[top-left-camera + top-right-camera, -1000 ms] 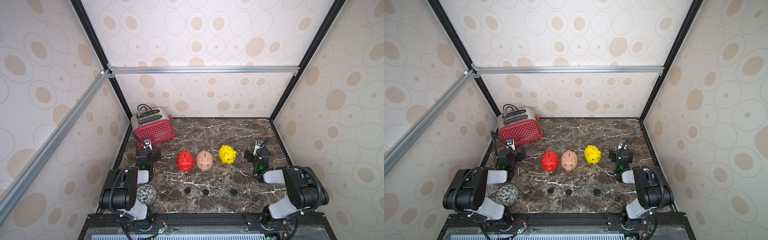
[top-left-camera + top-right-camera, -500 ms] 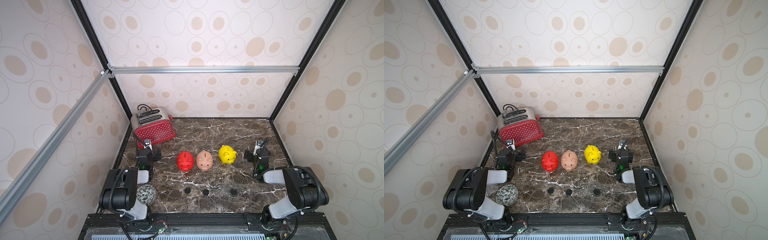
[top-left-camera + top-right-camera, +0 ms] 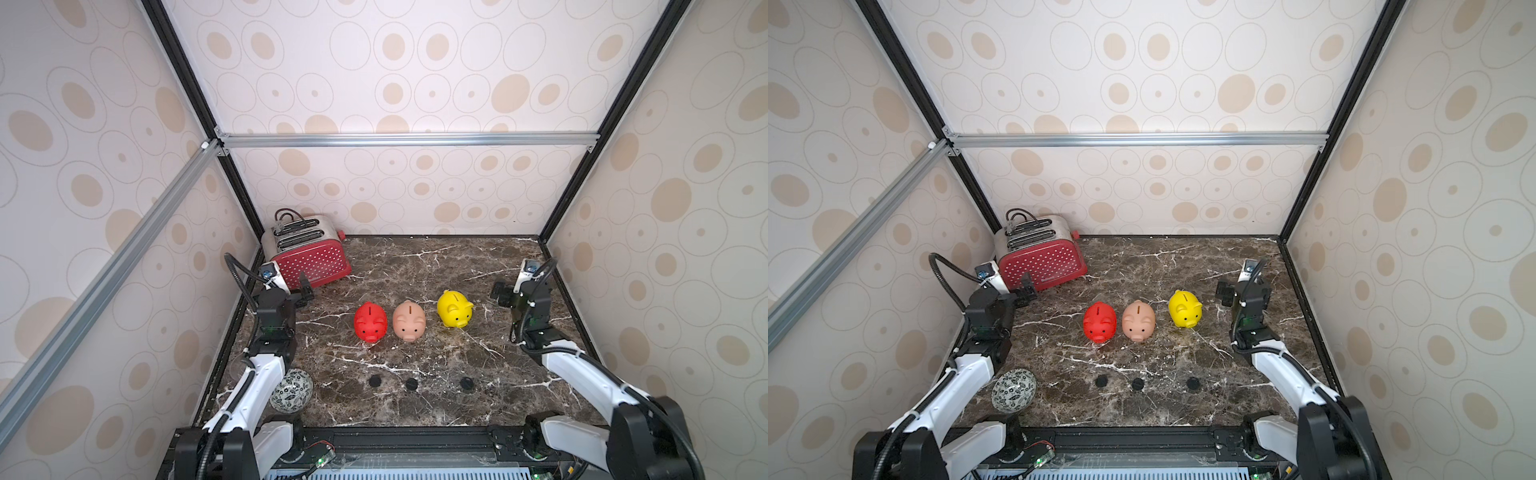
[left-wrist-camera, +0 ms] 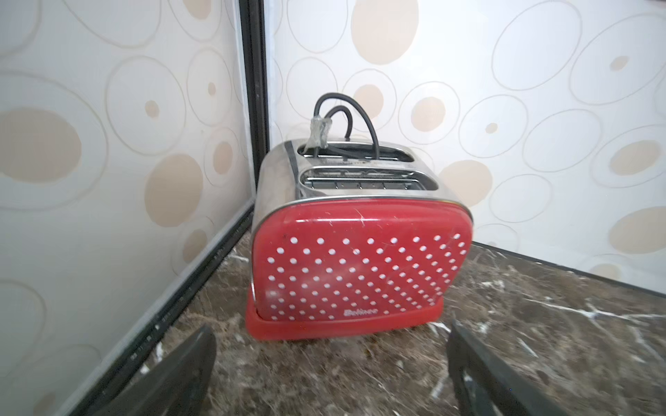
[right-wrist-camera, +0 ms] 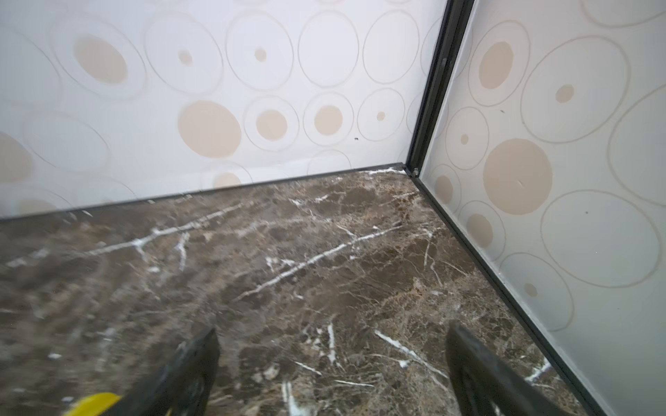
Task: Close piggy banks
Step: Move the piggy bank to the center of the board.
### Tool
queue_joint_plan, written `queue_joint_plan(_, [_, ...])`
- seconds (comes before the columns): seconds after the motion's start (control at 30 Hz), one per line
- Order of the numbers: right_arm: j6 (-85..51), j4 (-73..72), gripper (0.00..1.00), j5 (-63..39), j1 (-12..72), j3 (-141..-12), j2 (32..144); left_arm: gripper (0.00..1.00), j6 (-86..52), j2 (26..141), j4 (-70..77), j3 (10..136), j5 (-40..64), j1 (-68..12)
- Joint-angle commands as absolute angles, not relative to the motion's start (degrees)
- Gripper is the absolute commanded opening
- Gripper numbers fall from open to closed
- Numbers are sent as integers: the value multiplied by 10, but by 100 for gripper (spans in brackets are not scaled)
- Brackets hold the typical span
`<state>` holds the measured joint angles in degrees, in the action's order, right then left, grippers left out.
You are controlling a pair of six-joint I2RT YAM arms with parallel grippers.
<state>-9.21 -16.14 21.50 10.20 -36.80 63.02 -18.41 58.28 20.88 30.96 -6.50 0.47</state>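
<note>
Left wrist view: the left fingers [image 4: 169, 381] stand wide apart with nothing between them, high over the counter [image 4: 540, 342]. They face the red polka-dot toaster [image 4: 360, 266], which stands just ahead and clear of them.

In both top views the left arm [image 3: 257, 386] rises from its base at 7 o'clock and runs along the left wall to 9 o'clock. There the wrist bends level, so the fingers point roughly at 12 o'clock. The right arm [image 3: 582, 372] mirrors it, running from 5 o'clock up to 3 o'clock with its wrist raised. The right fingers [image 5: 180, 378] are likewise spread wide and empty, aimed at the corner at 1 o'clock.

The three piggy banks stand upright in a row across the middle of the counter, between the two arms and touched by neither.
- The red piggy bank [image 3: 370, 322] is toward 9 o'clock.
- The peach-pink piggy bank [image 3: 409, 321] is just beside the red one.
- The yellow piggy bank [image 3: 454, 308] is toward 3 o'clock, a little apart and nearer 12 o'clock.

Their coin slots face up and their snouts point about 6 o'clock; the bellies are hidden. Three black discs [image 3: 411, 384] lie in a line at 6 o'clock of the pigs, well apart from them. A patterned ball [image 3: 291, 390] sits at 8 o'clock, partly behind the left forearm.
</note>
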Motion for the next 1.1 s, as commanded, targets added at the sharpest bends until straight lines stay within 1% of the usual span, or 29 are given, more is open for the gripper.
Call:
queue_joint_plan(0.0, [-213,70,99,121,108,-402,561,99,-292,564,55,369,13,1])
queue_joint_plan(0.07, [-241,147,93,47,131,-427,526,99,-322,557,-11,399,43,1])
queue_joint_plan(0.13, [-251,227,92,55,189,-460,510,99,-329,547,-31,406,83,2])
queue_joint_plan(0.2, [-252,276,90,32,240,-487,512,99,-336,537,-51,409,105,1])
queue_joint_plan(0.23, [-263,295,84,15,266,-500,518,99,-336,532,-62,412,116,1])
queue_joint_plan(0.27, [-272,302,77,-10,292,-506,527,99,-337,528,-69,414,125,2])
queue_joint_plan(0.33, [-286,294,68,-54,349,-509,546,99,-342,525,-82,414,137,2])
queue_joint_plan(0.4, [-294,292,65,-61,417,-516,575,99,-341,525,-91,417,147,2])
queue_joint_plan(0.47, [-295,283,61,-42,487,-525,606,99,-341,527,-101,421,147,2])
queue_joint_plan(0.57, [-297,250,53,-44,555,-530,670,99,-343,533,-98,420,149,2])
queue_joint_plan(0.67, [-324,211,47,-36,589,-532,740,99,-346,546,-89,420,167,2])
queue_joint_plan(0.77, [-353,139,43,-8,610,-519,803,99,-344,560,-84,423,193,2])
queue_joint_plan(0.87, [-357,118,42,8,610,-542,870,99,-343,571,-82,424,206,0])
queue_joint_plan(0.97, [-333,106,40,34,606,-567,915,99,-342,581,-82,424,216,-3])
queue_joint_plan(1.07, [-316,101,38,28,577,-585,948,97,-338,590,-82,426,221,-8])
